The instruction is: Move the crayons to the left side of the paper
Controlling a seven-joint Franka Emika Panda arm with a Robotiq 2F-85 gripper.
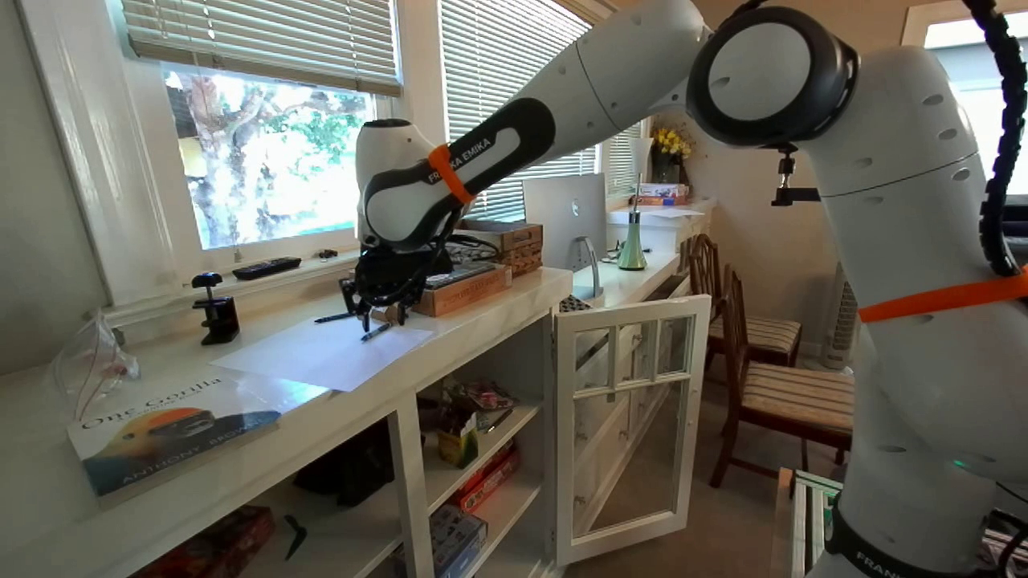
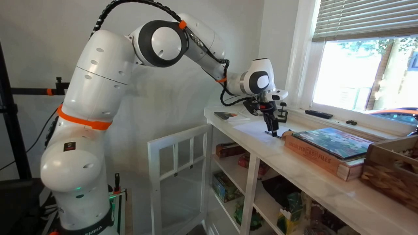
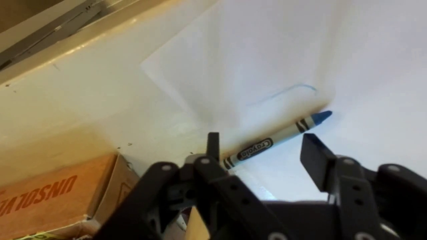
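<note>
Wrist view shows a blue crayon (image 3: 282, 136) lying slantwise on the white paper (image 3: 377, 83), tip on the sheet, blunt end about at the edge nearest the cardboard box (image 3: 56, 193). The end effector (image 3: 263, 146) stands spread, one finger near the blunt end and the other just beside the barrel towards the tip; no pinch shows, and whether either touches is hard to tell. The step looks like a pickup. To do it well, the wrist probably wants turning so that the fingers straddle the barrel at its middle; as they stand, they would press largely along its length and could skid it away. Set the tips low without scraping the sheet, then carry it to what I take as the left side, towards the book (image 1: 173, 433) in both exterior views. In an exterior view a dark stick (image 1: 335, 318), perhaps another crayon, lies by the paper's window-side edge.
</note>
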